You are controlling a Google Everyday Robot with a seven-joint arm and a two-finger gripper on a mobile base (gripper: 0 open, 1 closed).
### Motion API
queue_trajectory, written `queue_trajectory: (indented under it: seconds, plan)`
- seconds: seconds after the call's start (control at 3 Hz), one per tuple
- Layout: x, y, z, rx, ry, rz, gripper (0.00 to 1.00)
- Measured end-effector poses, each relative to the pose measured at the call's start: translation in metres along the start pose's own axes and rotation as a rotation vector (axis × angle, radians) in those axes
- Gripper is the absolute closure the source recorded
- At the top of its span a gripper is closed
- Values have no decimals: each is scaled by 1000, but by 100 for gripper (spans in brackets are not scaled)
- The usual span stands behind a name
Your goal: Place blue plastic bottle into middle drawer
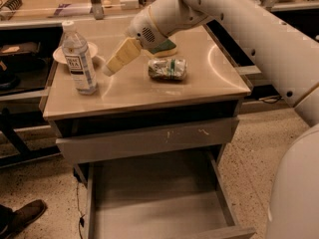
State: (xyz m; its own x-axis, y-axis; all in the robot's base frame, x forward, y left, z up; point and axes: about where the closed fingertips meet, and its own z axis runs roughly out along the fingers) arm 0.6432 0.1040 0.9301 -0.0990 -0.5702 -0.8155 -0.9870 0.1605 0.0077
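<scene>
**Bottle stands just left of the pincer tip**

Camera view: The bottle [79, 59] stands upright on the tabletop [149, 91], near its left edge, cap up, so its long axis runs straight up and down. The pincer [110, 68] hangs just to the right of the bottle, above the tabletop and slanted down and to the left, so its tip aims at the bottle's lower half. A small gap shows between tip and bottle; they do not touch. Whether the pincer is wide or narrow I cannot tell from here, and it holds nothing that I can see.

Behind the bottle, partly hidden by it, sits a pale bowl [93, 48]. Further right of the bottle, beyond the pincer, lies a crumpled packet [168, 68]. Below the bottle and forward, under the scratched drawer front [149, 139], the drawer [154, 203] stands pulled out.

My reading: the approach is nearly done and the grasp is not yet made. The coming move should be a short sideways reach to the left. With an upright bottle, the pincer ought to close across its body from the side. A nudge from the tip could tip it toward the bowl.
</scene>
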Motion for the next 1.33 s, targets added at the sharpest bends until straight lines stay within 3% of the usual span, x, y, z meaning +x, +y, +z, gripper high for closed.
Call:
queue_trajectory:
  seconds: [0.33,0.67,1.33]
  plan:
    - [0,0,0,0,0,0,0]
    - [-26,-30,41,-28,-65,-61,0]
    - [-34,-25,56,-33,-84,-74,0]
